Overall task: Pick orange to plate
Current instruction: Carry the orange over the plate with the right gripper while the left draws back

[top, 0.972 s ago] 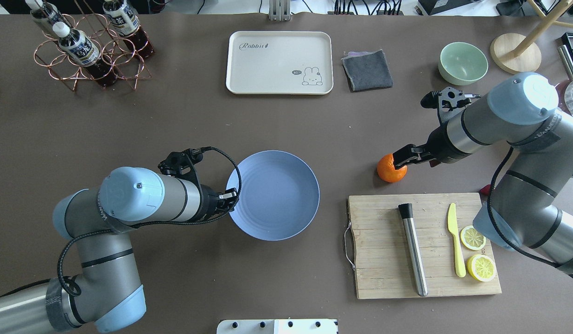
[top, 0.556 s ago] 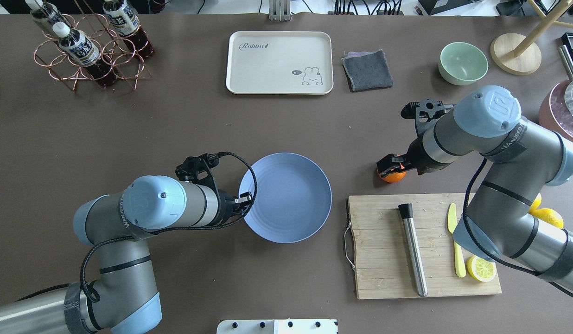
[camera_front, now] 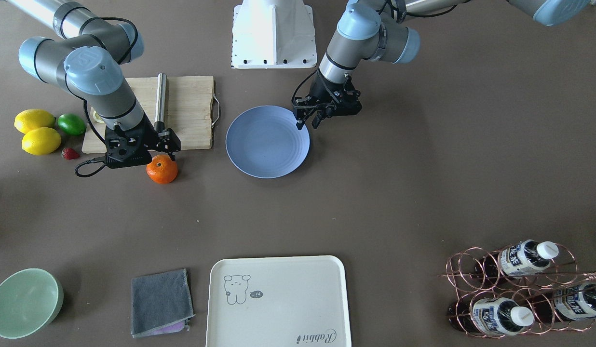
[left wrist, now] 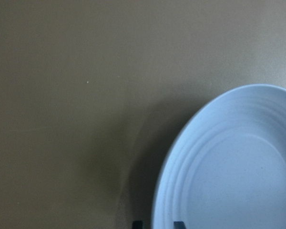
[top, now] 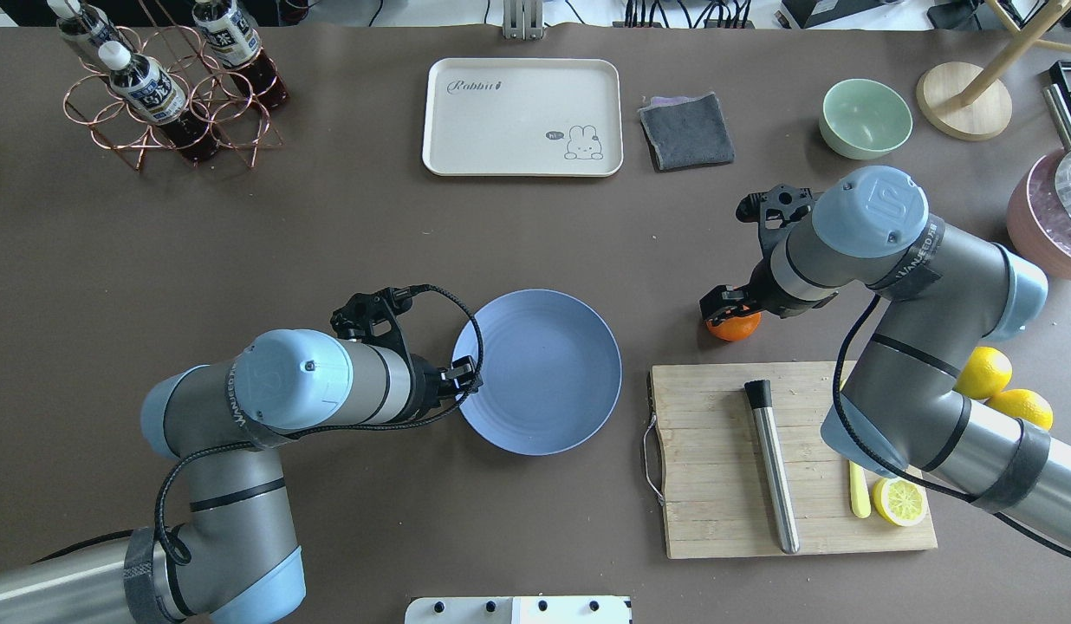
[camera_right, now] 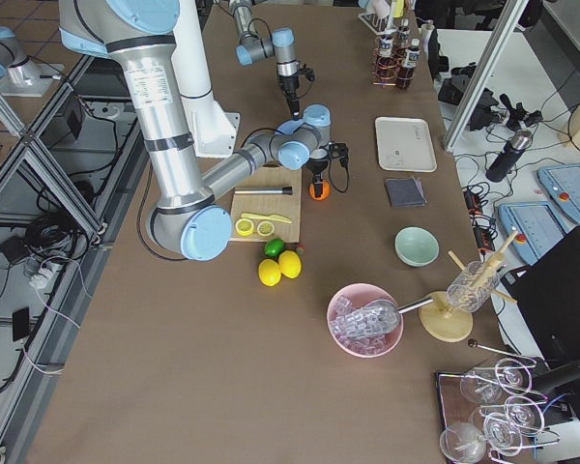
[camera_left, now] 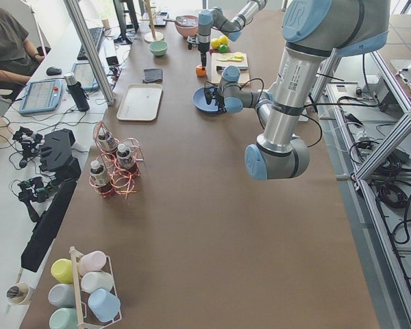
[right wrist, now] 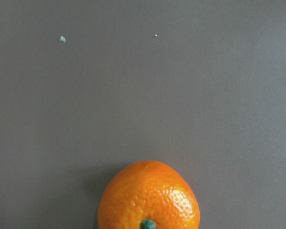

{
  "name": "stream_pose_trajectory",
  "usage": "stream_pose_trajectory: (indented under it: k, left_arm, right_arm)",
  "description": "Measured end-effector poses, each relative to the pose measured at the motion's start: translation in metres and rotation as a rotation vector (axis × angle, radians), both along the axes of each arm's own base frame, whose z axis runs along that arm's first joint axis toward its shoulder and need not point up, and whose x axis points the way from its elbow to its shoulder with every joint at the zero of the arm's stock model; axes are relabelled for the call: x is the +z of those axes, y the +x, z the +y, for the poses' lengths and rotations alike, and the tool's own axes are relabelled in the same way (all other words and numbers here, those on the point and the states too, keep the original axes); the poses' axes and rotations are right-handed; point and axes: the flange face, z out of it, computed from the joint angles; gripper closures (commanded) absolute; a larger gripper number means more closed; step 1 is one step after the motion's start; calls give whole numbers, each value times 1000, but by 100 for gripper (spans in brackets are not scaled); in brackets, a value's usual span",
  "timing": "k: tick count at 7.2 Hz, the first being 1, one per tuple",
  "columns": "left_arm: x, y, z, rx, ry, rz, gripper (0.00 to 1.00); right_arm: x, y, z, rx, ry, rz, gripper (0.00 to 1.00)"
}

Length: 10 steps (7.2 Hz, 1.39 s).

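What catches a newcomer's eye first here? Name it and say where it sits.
The bright orange stands out on the brown table, just past the cutting board's far edge, with the right gripper poised directly over it. Mid-table, the blue plate draws the eye next, the left gripper letting go of its rim.

Bottom edge cuts orange; right, bottom edges cut plate.

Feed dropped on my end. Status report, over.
Right gripper over the orange, jaws unclear. Left gripper at the plate rim, grip unclear. Orange on table, not plated. Nothing between orange and plate.
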Motion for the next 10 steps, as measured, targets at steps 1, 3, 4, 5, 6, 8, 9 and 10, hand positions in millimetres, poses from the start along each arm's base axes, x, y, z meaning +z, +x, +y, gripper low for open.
stream_pose_trajectory:
  k: [1, 3, 4, 5, 6, 8, 9, 10]
  left_arm:
    - [0, 0, 0, 0, 0, 0, 4]
    - [0, 0, 0, 0, 0, -1, 4]
    - [1, 0, 0, -1, -1, -1, 4]
    - [1, 0, 0, -2, -1, -2, 4]
    - [1, 0, 0, -2, -1, -2, 4]
    - [2, 1, 0, -6, 1, -5, 4]
    - [3, 3, 0, -8, 2, -9, 4]
    - [3, 4, 0, -10, 4, -10, 4]
  right_arm:
    - [-2, -3, -3, 1, 0, -2, 3]
    - [1, -9, -8, 0, -1, 4, 14]
    - [2, -11, -10, 1, -2, 4, 24]
    - [1, -12, -10, 3, -3, 1, 47]
    - [0, -13, -10, 5, -5, -1, 79]
    - [-5, -13, -10, 2, -9, -9, 100]
    - [-18, -7, -10, 0, -15, -22, 100]
    - [-44, 4, -7, -1, -24, -36, 100]
